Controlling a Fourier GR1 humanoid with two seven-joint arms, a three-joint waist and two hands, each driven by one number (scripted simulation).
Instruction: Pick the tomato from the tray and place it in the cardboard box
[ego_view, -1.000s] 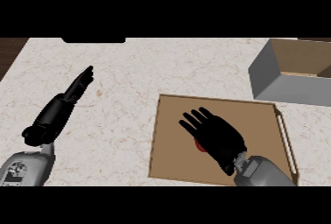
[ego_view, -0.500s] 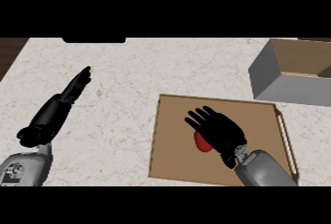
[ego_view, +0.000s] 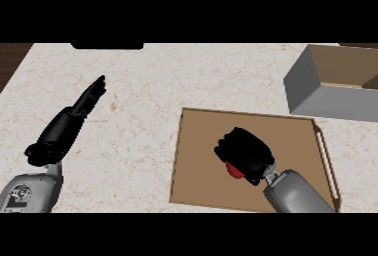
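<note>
My right hand (ego_view: 244, 154) sits over the middle of the tray (ego_view: 199, 150), fingers curled down around the tomato (ego_view: 234, 171), of which only a red sliver shows at the hand's near-left edge; the rest is hidden beneath my palm. Whether the tomato has left the tray floor cannot be told from this view. My left hand (ego_view: 87, 98) rests on the surface (ego_view: 148, 80) well to the left, fingers straight and pointing far, holding nothing. The cardboard box (ego_view: 328, 87) stands open at the far right, just beyond the tray's far-right corner. Step in hand, as I judge it: closing the grasp on the tomato. The next move calls for a lift clear of the tray, then a carry far and right over the box's near wall before I open my fingers above its interior.
</note>
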